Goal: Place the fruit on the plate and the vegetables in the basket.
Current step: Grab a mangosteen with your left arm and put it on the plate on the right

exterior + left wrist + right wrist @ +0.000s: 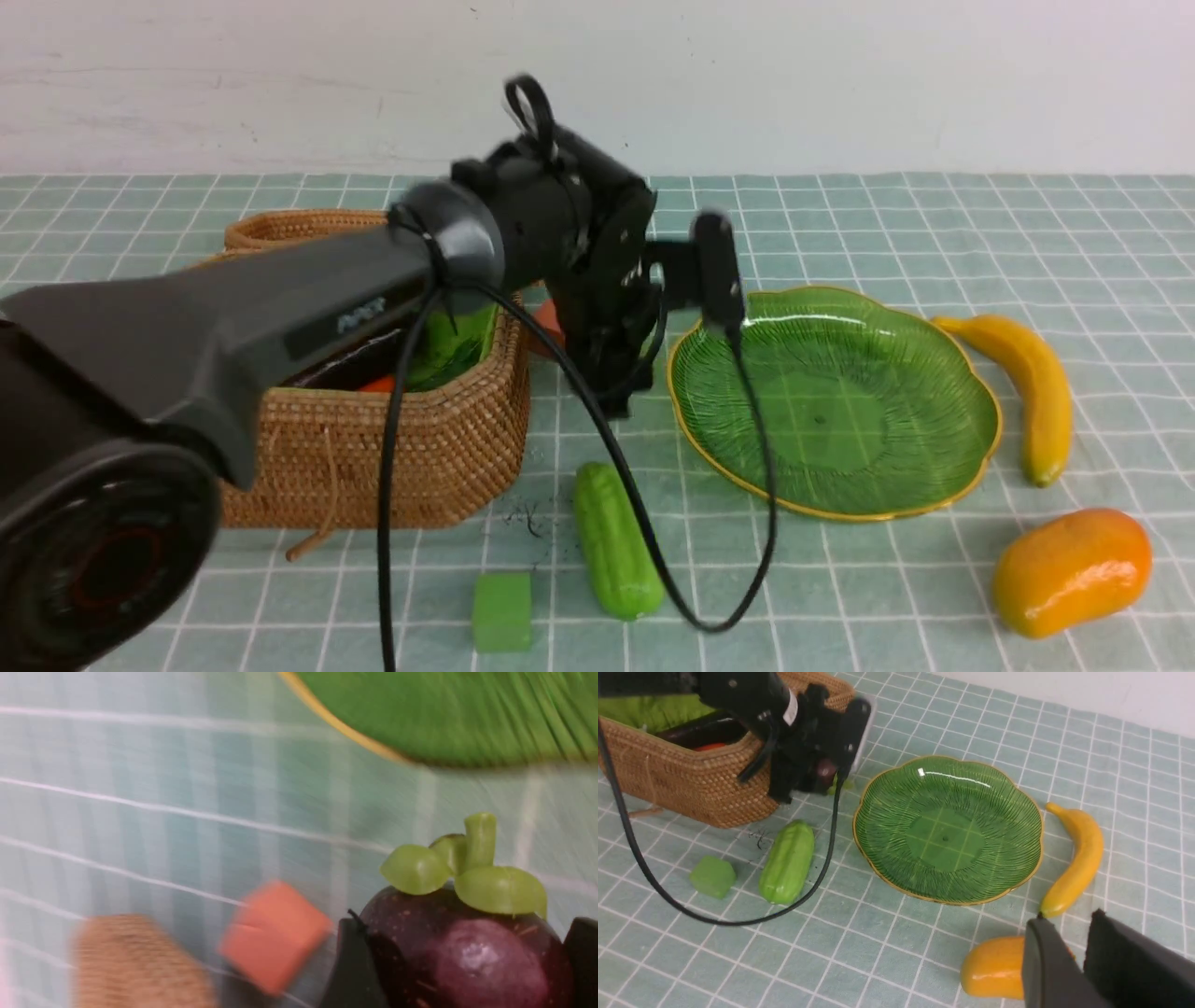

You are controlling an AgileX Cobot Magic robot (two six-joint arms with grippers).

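Starting at the left, we see the basket on the desk, with the eggplant and the carrot lying in its green lining. Just right of it, between basket and plate, the left end effector is closed on the mangosteen, its fingers pressed to either side of the round body below the green cap. We judge that the right hold: the shell looks hard, glossy and light, so it could slip or roll, and the cap is too thin to grip. An orange cube sits close by. In front lies the gourd, beside a green cube. It looks stiff and bumpy and should be taken across its middle. The plate is bare, and being glass it calls for a low, gentle release. Just beside its rim lies the banana, best pinched mid-length. The mango, smooth and plump, wants a grip across its narrow width. Off to the near side hangs the right end effector, jaws narrow and holding nothing.
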